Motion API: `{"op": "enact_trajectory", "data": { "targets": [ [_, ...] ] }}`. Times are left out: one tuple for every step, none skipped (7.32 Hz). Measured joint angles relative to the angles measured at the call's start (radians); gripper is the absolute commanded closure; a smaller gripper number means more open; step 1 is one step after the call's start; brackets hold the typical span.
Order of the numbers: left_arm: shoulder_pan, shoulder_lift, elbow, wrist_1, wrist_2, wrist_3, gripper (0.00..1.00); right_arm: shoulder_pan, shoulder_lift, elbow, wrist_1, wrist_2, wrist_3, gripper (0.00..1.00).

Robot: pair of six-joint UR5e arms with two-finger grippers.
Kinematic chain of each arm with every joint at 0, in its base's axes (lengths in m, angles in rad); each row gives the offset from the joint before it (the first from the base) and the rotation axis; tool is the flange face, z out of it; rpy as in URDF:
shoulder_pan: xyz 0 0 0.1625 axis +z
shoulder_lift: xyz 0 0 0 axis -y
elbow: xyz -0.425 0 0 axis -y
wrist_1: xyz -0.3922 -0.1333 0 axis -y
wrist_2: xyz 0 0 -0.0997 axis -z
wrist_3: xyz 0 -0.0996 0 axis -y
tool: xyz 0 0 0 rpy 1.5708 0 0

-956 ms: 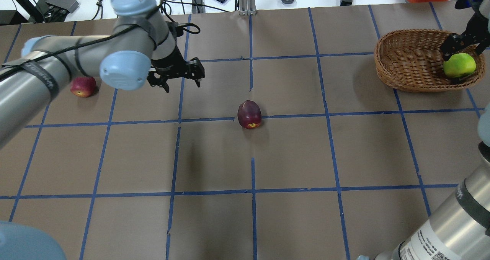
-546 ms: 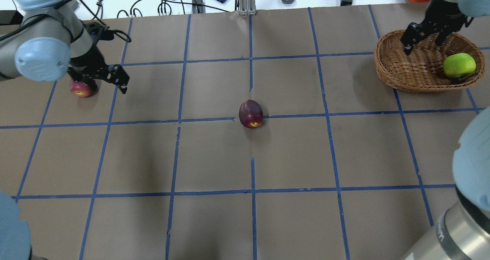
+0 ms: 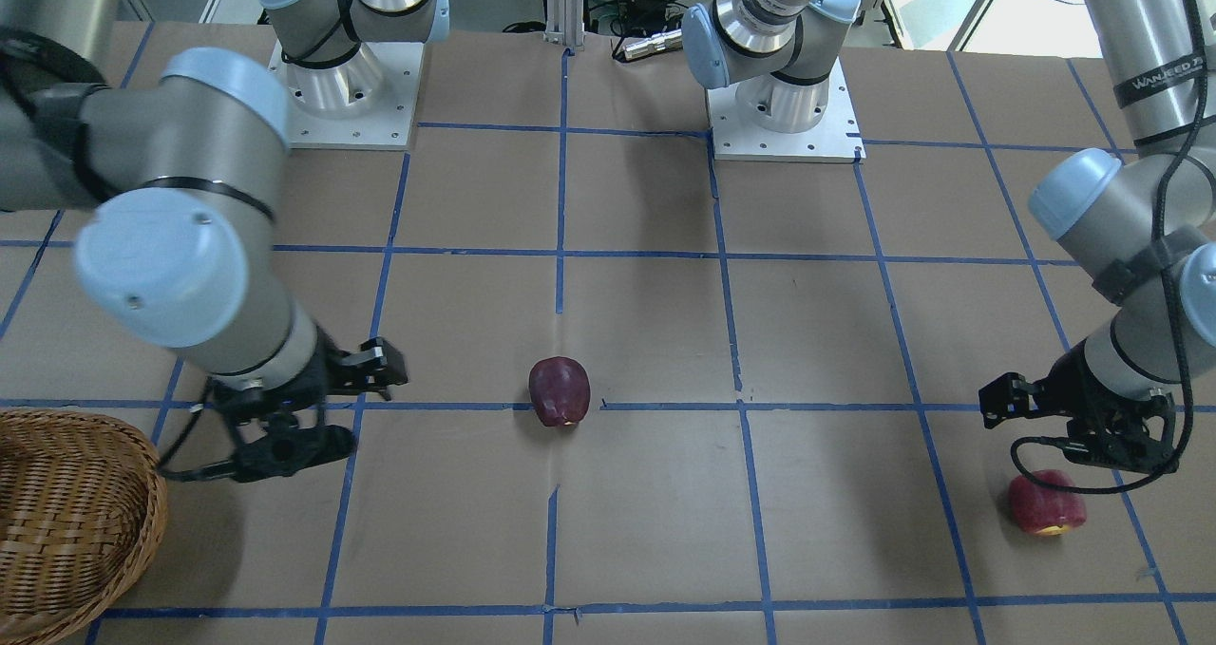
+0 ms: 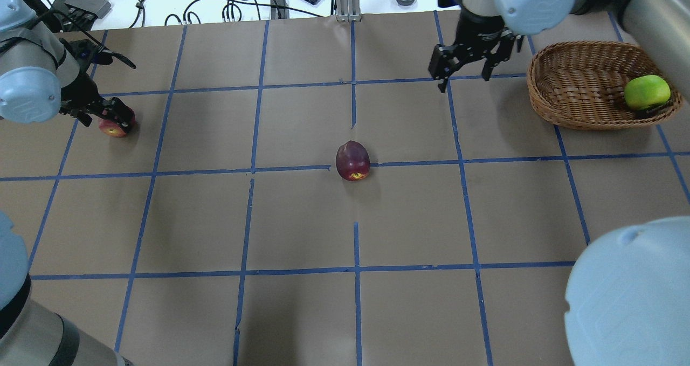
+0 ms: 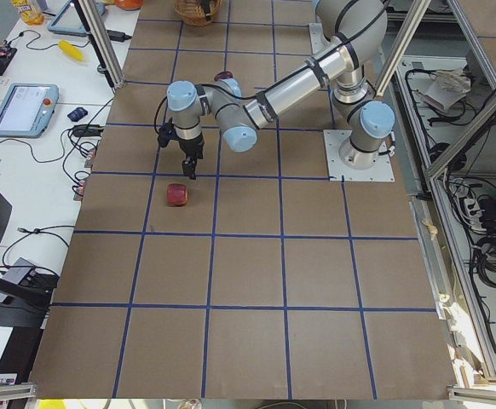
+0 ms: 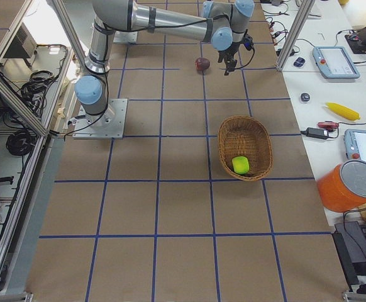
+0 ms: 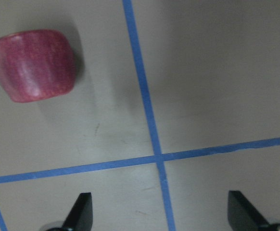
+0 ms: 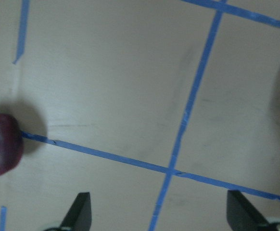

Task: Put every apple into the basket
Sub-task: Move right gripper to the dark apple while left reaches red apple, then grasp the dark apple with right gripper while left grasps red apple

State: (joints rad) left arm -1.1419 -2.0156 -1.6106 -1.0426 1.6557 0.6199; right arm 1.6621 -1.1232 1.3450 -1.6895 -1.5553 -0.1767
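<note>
Spread wide and empty, the left tool (image 7: 160, 208) hangs by the brighter red apple (image 7: 32, 65), the right tool (image 4: 463, 79) near the light-brown oval wicker basket (image 4: 571, 112) holding the yellow-green apple (image 4: 647, 91); the dark purplish-red apple (image 4: 352, 160) lies mid-way along the brown-paper counter (image 4: 409, 220).

Free room all around the dark apple (image 4: 352, 160)

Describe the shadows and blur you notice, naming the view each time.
Left wrist view: the red apple throws a soft shadow to its right. Right wrist view: the dark apple is cropped at the left edge, slightly blurred. Overhead view: the right arm's joint looms large.
</note>
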Motion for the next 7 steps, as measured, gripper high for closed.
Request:
{"op": "enact_trajectory", "data": {
  "targets": [
    [0.009, -0.038, 0.036, 0.016, -0.006, 0.015, 0.00, 0.073, 0.027, 0.001, -0.035, 0.036, 0.088, 0.00],
    [0.019, -0.076, 0.080, 0.010, -0.015, 0.026, 0.00, 0.122, 0.058, 0.002, -0.059, 0.071, 0.163, 0.00],
    [0.028, -0.110, 0.115, -0.004, -0.021, 0.036, 0.00, 0.155, 0.090, 0.002, -0.077, 0.100, 0.228, 0.00],
    [0.035, -0.137, 0.133, -0.012, -0.024, 0.042, 0.00, 0.182, 0.119, 0.003, -0.091, 0.115, 0.279, 0.00],
    [0.037, -0.163, 0.140, -0.011, -0.027, 0.045, 0.00, 0.199, 0.143, 0.003, -0.102, 0.127, 0.309, 0.00],
    [0.039, -0.187, 0.144, -0.006, -0.031, 0.049, 0.00, 0.207, 0.164, 0.003, -0.106, 0.146, 0.336, 0.00],
    [0.040, -0.205, 0.155, -0.004, -0.035, 0.053, 0.00, 0.210, 0.182, 0.004, -0.108, 0.163, 0.363, 0.00]
  ]
}}
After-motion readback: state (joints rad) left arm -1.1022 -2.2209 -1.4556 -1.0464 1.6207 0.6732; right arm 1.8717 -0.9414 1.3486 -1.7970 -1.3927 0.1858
